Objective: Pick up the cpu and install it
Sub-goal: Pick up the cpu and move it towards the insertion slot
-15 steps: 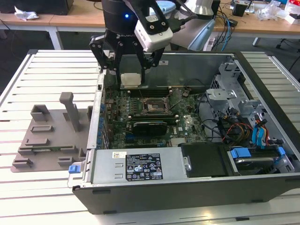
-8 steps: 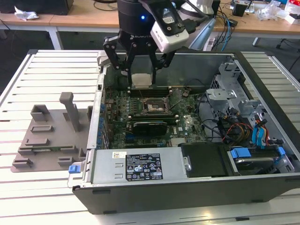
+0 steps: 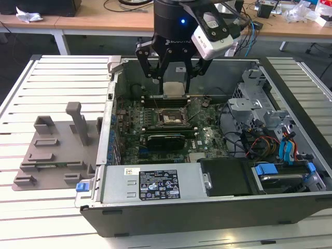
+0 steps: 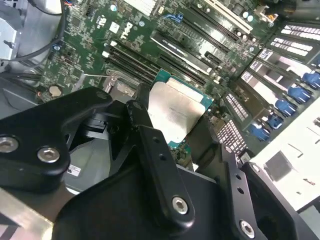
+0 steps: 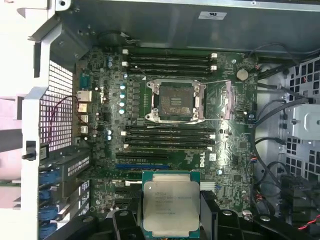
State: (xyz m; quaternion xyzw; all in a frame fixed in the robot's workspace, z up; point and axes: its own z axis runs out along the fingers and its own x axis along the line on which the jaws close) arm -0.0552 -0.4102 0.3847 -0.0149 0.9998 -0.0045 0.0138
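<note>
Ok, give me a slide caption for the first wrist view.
Pincer holds the cpu over the motherboard, away from the empty socket.

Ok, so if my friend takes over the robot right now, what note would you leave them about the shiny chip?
Gripper: shut on the cpu, gripping it by two opposite edges.
Cpu: held in the air inside the open computer case, above the motherboard and apparently clear of it.
Socket: open and empty. In the first wrist view the cpu sits off to one side of it, not over it.
Done: the pick-up.
Left: the cpu is not yet in the socket.
</note>
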